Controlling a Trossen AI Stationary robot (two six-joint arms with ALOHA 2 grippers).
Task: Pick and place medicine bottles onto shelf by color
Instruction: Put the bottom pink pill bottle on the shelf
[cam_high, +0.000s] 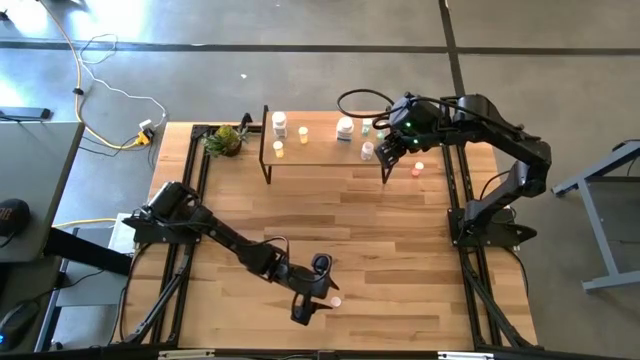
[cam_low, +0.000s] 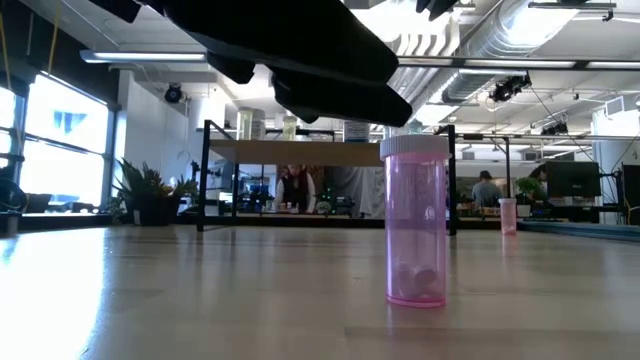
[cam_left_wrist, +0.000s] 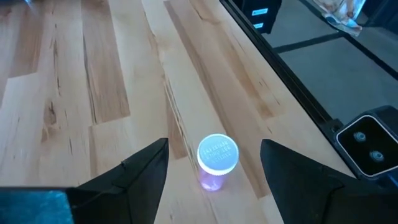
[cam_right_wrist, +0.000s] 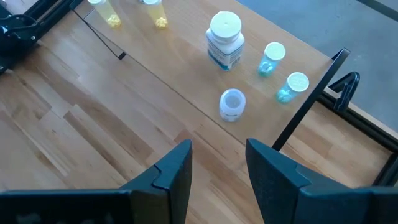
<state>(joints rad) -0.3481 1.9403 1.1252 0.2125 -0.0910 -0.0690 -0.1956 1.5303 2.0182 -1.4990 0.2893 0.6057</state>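
A pink bottle (cam_left_wrist: 217, 158) with a white cap stands upright on the tabletop near the near edge (cam_high: 336, 300). My left gripper (cam_left_wrist: 214, 144) hovers above it, open, with a finger to each side, and touches nothing; in the low view its dark body (cam_low: 300, 60) hangs over the bottle (cam_low: 415, 220). The shelf (cam_high: 325, 158) stands on black legs at the far side. It carries two large white bottles (cam_high: 280, 124) (cam_right_wrist: 225, 40), two yellow ones (cam_high: 303, 132), two green ones (cam_right_wrist: 271, 59) and a small white one (cam_right_wrist: 232, 104). My right gripper (cam_right_wrist: 217, 165) is open above the shelf's right part (cam_high: 392, 145).
Another pink bottle (cam_high: 418, 169) stands on the table just right of the shelf's right legs (cam_low: 508, 215). A leafy plant (cam_high: 226, 140) sits at the far left corner. Bare wood lies between the shelf and the near pink bottle. People show in the room behind the table.
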